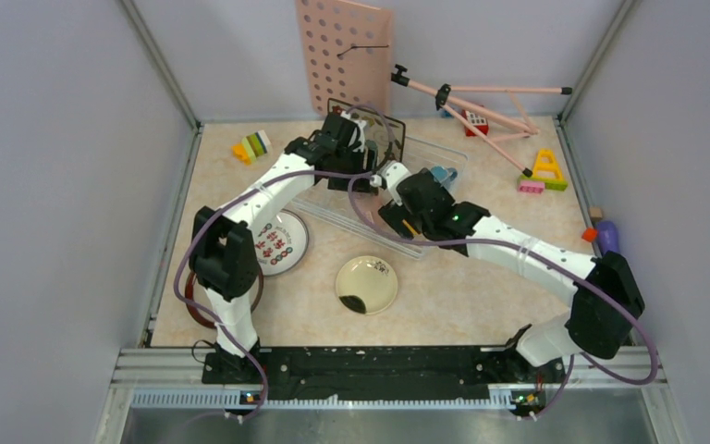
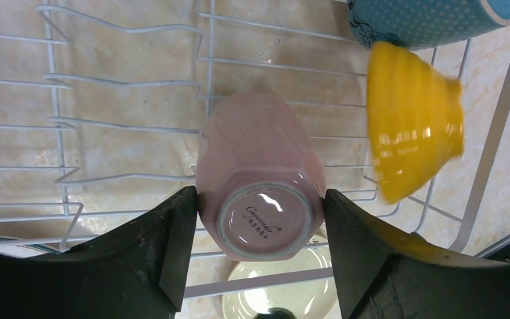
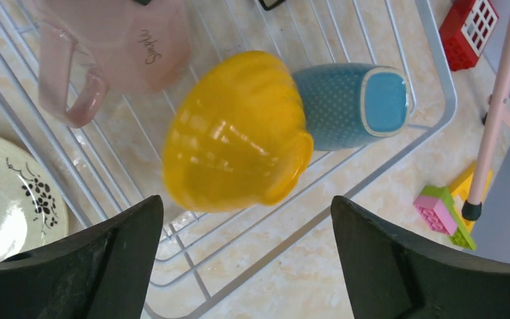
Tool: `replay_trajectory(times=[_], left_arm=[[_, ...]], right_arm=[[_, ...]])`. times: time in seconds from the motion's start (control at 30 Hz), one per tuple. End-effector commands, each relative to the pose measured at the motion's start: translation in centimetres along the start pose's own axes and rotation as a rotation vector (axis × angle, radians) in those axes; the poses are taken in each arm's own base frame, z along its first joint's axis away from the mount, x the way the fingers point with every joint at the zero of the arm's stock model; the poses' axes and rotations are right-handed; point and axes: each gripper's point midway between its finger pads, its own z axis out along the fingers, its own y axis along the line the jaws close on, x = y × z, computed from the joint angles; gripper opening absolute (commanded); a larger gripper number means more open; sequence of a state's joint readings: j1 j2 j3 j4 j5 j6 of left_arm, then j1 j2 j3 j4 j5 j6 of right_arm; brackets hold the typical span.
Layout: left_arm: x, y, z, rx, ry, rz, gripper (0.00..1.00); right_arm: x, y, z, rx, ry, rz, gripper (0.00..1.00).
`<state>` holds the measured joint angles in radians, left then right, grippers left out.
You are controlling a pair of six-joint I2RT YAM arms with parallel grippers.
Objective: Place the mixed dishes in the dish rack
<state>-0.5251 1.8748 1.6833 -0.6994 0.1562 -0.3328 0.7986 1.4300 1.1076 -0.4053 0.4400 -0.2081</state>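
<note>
Pink cup [image 2: 259,166] is gripped by left gripper [image 2: 260,199] over rack [image 2: 126,123]. Right gripper [image 3: 246,206] is held open; bowl [image 3: 236,133] is not touched.

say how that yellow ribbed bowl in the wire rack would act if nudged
Bright glare on the yellow ribbed bowl suggests a slick glaze, hard to pinch. It sits tilted on the white wire dish rack, so a nudge would probably rock or roll it toward the blue dotted cup.

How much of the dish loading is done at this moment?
Done: blue cup and yellow bowl are in the rack, under the open right claw. In hand: the left claw grips the pink cup over the rack. Left: plates on the table.
</note>
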Motion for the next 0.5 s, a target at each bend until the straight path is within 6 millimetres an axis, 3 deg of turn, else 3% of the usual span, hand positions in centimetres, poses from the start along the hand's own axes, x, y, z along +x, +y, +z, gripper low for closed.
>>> replay_trajectory(times=[0.0,0.27,0.47], left_arm=[[-1.3,-0.9,0.1,0.049,-0.024,0.022,0.00],[-1.0,-0.9,0.0,0.049,-0.013,0.020,0.00],[-1.0,-1.8,-0.2,0.070,-0.022,0.051,0.01]], right_arm=[[-0.6,1.7,-0.2,-0.051,-0.036,-0.020,0.98],[-2.1,2.0,-2.1,-0.122,-0.101,0.080,0.98],[-2.8,2.3,-2.8,-0.211,-0.128,0.232,0.86]])
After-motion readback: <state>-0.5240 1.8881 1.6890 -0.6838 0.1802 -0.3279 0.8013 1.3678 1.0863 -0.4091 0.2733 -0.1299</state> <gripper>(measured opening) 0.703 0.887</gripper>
